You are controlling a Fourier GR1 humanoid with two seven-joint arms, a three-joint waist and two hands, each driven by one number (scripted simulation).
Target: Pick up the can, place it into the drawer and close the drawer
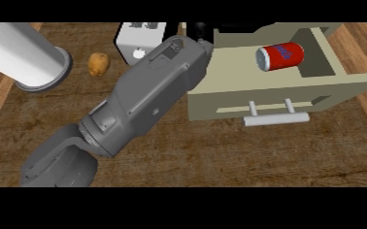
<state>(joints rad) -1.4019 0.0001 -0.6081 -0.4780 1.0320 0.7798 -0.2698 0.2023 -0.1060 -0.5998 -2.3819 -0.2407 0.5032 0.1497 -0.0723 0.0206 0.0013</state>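
One can (280, 56), red with a blue label, is lying on its side inside the open drawer (272, 94), long axis running roughly left-right with the silvery end facing left. Only a bit of black hand (198, 29) shows past the grey forearm (143, 97), at the back left of the drawer, so can't tell how its fingers sit. On the worktop (251, 155) there's also a potato (99, 63) and a white box (140, 41).

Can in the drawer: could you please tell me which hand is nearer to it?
Left. The left hand is left of the can, at the back left of the drawer; the right hand is not in view.
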